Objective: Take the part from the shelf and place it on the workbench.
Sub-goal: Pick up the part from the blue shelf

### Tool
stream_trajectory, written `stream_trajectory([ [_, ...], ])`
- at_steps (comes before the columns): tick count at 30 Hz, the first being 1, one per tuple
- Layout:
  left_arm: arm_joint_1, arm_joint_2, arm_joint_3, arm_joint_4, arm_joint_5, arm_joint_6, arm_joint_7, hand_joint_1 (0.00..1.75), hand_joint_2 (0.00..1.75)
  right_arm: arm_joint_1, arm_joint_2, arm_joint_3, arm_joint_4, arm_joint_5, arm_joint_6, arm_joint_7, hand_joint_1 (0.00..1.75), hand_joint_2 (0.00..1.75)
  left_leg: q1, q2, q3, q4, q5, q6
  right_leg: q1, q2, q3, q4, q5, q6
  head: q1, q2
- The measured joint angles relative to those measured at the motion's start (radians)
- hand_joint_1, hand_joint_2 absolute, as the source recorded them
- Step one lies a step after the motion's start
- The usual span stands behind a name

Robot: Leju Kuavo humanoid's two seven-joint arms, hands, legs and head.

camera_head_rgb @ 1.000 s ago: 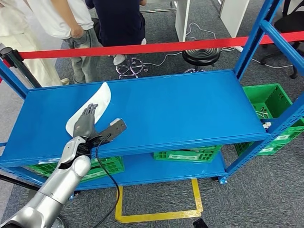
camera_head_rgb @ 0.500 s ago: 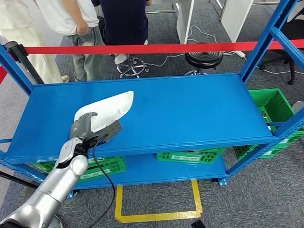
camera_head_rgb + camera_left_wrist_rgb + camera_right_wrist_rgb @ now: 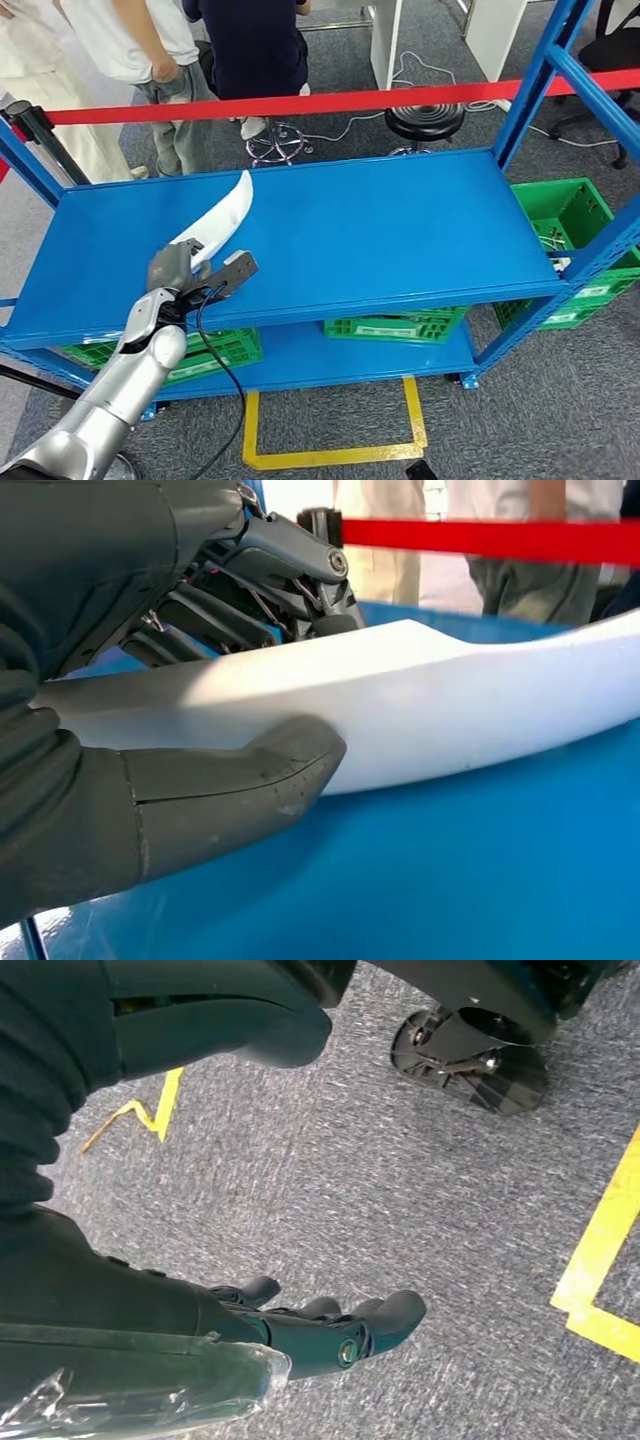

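Note:
A long curved white part (image 3: 219,222) lies tilted on edge over the top blue shelf (image 3: 362,230) at its left side. My left hand (image 3: 172,268) grips its near end. In the left wrist view the thumb (image 3: 226,780) presses one face of the white part (image 3: 453,710) and the dark fingers (image 3: 249,590) wrap the other face. My right hand (image 3: 317,1325) hangs over grey carpet with its fingers stretched out and nothing in them.
Green crates (image 3: 573,225) stand on the lower shelf and at the right. A red barrier tape (image 3: 302,102) runs behind the shelf, with people (image 3: 249,50) and a black stool (image 3: 424,120) beyond it. Blue uprights (image 3: 540,75) frame the right end. Yellow floor tape (image 3: 332,455) marks the carpet.
My left hand has closed on the white part and tipped it from lying flat up onto its edge, lifting its far end. The camera has shifted slightly.

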Motion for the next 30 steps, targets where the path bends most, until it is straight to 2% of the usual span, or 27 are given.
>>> stream_trajectory([
  [2,0.001,-0.001,0.0,0.001,0.001,-0.001,0.0,1.75,1.75,0.0,0.0,0.0,0.0,0.0,0.0,-0.003,0.0,1.75,0.0,0.001,-0.064,0.141,-0.063,-0.004,0.001,-0.002,-0.001,0.0,0.0,-0.004,-0.001,0.0],
  [3,0.002,-0.001,0.0,0.002,0.003,-0.002,-0.001,1.75,1.75,0.001,0.0,0.0,0.0,0.0,0.0,-0.005,0.0,1.75,0.0,0.001,-0.086,0.189,-0.075,-0.004,0.001,-0.002,-0.001,0.0,0.0,-0.004,-0.001,0.0],
  [4,0.003,-0.002,0.001,0.003,0.004,-0.001,-0.001,1.75,1.75,0.001,0.0,0.0,0.0,0.0,0.0,-0.008,0.0,1.75,0.0,0.001,-0.09,0.197,-0.066,-0.002,0.001,-0.001,-0.001,0.0,0.0,-0.005,-0.001,0.0],
  [5,0.003,-0.002,0.001,0.003,0.006,0.0,-0.001,1.75,1.75,0.001,0.0,0.0,0.0,0.0,0.0,-0.011,0.0,1.75,0.0,0.001,-0.073,0.164,-0.039,0.0,0.002,-0.001,0.0,0.0,0.0,-0.005,-0.001,0.0],
  [7,-0.001,-0.003,0.004,0.003,0.007,0.003,-0.002,1.75,1.75,0.0,0.0,0.0,0.0,0.0,0.0,-0.016,0.0,1.75,-0.001,0.001,-0.006,0.029,0.029,0.008,0.003,0.0,0.002,0.0,0.0,-0.003,-0.001,0.0],
  [8,-0.004,-0.003,0.007,0.003,0.008,0.004,-0.003,1.75,1.75,0.0,0.0,0.0,0.0,0.0,0.0,-0.017,0.0,1.75,-0.001,0.001,0.024,-0.033,0.048,0.012,0.004,0.001,0.002,0.002,-0.001,-0.001,-0.001,0.0],
  [9,-0.006,-0.004,0.009,0.004,0.008,0.005,-0.004,1.75,1.75,0.0,0.0,0.0,0.0,0.0,0.001,-0.017,0.0,1.75,-0.003,0.001,0.043,-0.073,0.056,0.015,0.006,0.002,0.0,0.002,0.0,0.004,0.0,0.0],
  [12,-0.009,-0.007,0.014,0.004,0.009,0.009,-0.005,1.75,1.75,0.0,0.0,0.0,0.0,-0.002,0.0,-0.017,0.0,1.75,-0.005,0.0,0.051,-0.101,0.059,0.026,0.003,0.002,-0.004,-0.003,0.004,0.022,0.0,0.0],
  [14,-0.01,-0.009,0.016,0.004,0.014,0.017,-0.012,1.75,1.75,0.0,0.0,0.0,0.0,-0.003,0.0,-0.019,0.0,1.75,-0.001,0.001,0.054,-0.107,0.064,0.037,0.003,0.0,-0.02,0.027,-0.018,0.033,0.003,0.0],
  [15,-0.01,-0.011,0.019,0.004,0.022,0.024,-0.02,1.75,1.75,0.0,0.0,0.0,0.0,-0.003,0.0,-0.019,0.0,1.75,0.002,0.002,0.055,-0.11,0.066,0.041,0.002,-0.001,-0.042,0.073,-0.045,0.038,0.005,0.0],
  [17,-0.007,-0.018,0.028,0.003,0.046,0.038,-0.047,1.75,1.75,0.001,0.0,0.0,0.0,-0.003,0.0,-0.02,0.0,1.75,0.002,0.002,0.055,-0.109,0.066,0.045,0.001,-0.002,-0.101,0.208,-0.108,0.046,0.009,0.0],
  [18,-0.004,-0.022,0.034,0.001,0.061,0.044,-0.063,1.75,1.75,0.002,0.0,0.0,0.0,-0.003,0.0,-0.02,0.0,1.75,0.002,0.002,0.055,-0.109,0.066,0.046,0.0,-0.002,-0.126,0.262,-0.125,0.048,0.009,0.0],
  [19,0.001,-0.026,0.039,-0.005,0.075,0.049,-0.078,1.75,1.75,0.003,0.0,0.0,0.0,-0.004,0.0,-0.02,0.0,1.75,0.002,0.002,0.055,-0.109,0.066,0.046,0.0,-0.002,-0.136,0.281,-0.124,0.05,0.009,0.0],
  [20,0.008,-0.03,0.044,-0.017,0.089,0.054,-0.092,1.75,1.75,0.003,0.0,0.0,0.0,-0.004,-0.001,-0.02,0.0,1.75,0.003,0.001,0.056,-0.108,0.065,0.045,0.0,-0.002,-0.125,0.257,-0.102,0.051,0.009,0.0],
  [22,0.024,-0.036,0.052,-0.06,0.11,0.067,-0.11,1.75,1.75,0.002,0.001,0.0,0.0,-0.005,-0.003,-0.02,0.0,1.75,0.005,0.0,0.057,-0.105,0.062,0.04,-0.001,-0.002,-0.059,0.126,-0.038,0.053,0.009,0.0],
  [23,0.034,-0.038,0.056,-0.09,0.119,0.075,-0.116,1.75,1.75,0.001,0.001,0.0,0.0,-0.006,-0.004,-0.02,0.0,1.75,0.003,-0.001,0.055,-0.101,0.06,0.035,-0.002,0.0,-0.025,0.062,-0.017,0.051,0.01,0.0],
  [24,0.045,-0.04,0.06,-0.122,0.127,0.081,-0.12,1.75,1.75,0.0,0.002,0.0,0.0,-0.01,-0.005,-0.02,0.0,1.75,0.002,-0.002,0.053,-0.098,0.059,0.028,-0.002,0.001,-0.004,0.021,-0.008,0.048,0.01,0.0],
  [25,0.057,-0.041,0.063,-0.155,0.134,0.086,-0.123,1.75,1.75,0.0,0.003,0.0,0.0,-0.013,-0.006,-0.019,0.0,1.75,0.0,-0.002,0.05,-0.096,0.059,0.023,-0.001,0.004,0.004,0.006,-0.009,0.042,0.009,0.0],
  [28,0.104,-0.043,0.064,-0.272,0.146,0.108,-0.125,1.75,1.75,0.005,0.003,-0.001,0.0,-0.021,-0.007,-0.018,0.0,1.75,0.002,-0.001,0.044,-0.091,0.054,0.01,0.0,0.007,0.001,0.006,-0.006,0.019,0.007,0.0],
  [30,0.133,-0.045,0.064,-0.359,0.156,0.128,-0.124,1.75,1.75,0.005,0.003,-0.002,0.0,-0.022,-0.008,-0.017,0.0,1.75,0.003,0.001,0.017,-0.029,0.01,0.002,-0.002,0.006,0.0,0.003,-0.005,0.006,0.004,0.0],
])
